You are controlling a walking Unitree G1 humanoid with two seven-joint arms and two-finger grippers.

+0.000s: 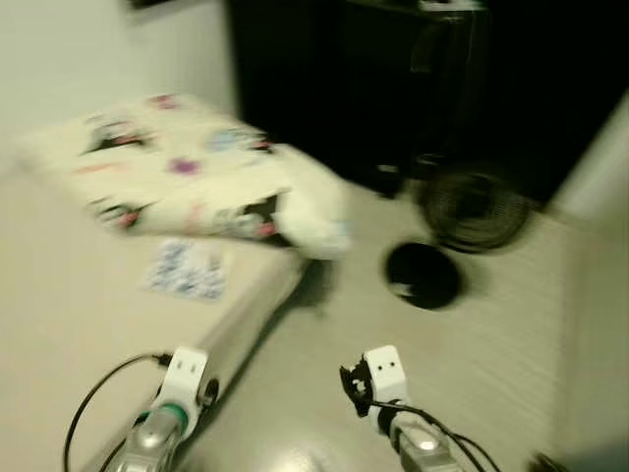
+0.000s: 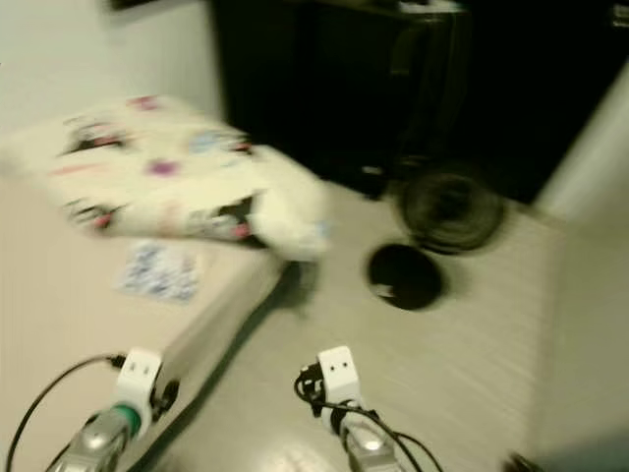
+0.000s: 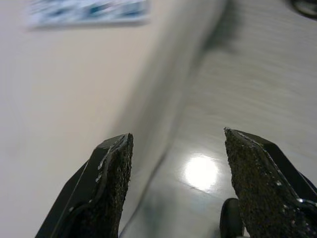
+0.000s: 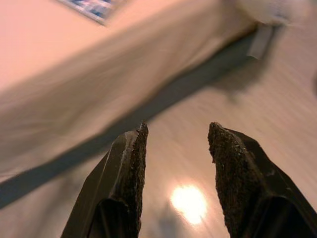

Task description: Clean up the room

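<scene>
A bed (image 1: 59, 324) fills the left, with a crumpled patterned quilt (image 1: 177, 167) bunched at its far end and spilling over the edge. A small blue-and-white packet (image 1: 187, 267) lies flat on the sheet. My left gripper (image 3: 176, 144) hangs open over the bed's edge, nothing between its fingers. My right gripper (image 4: 176, 131) is open above the pale floor beside the bed, also empty. Both arms show low in the eye views, left arm (image 1: 172, 403) and right arm (image 1: 388, 393). The picture is blurred.
A round black object (image 1: 423, 275) sits on the wooden floor (image 1: 491, 354) past the bed's corner. A black wire fan (image 1: 474, 208) lies behind it. Dark furniture (image 1: 413, 79) lines the far wall. A white wall edge (image 1: 600, 157) stands at the right.
</scene>
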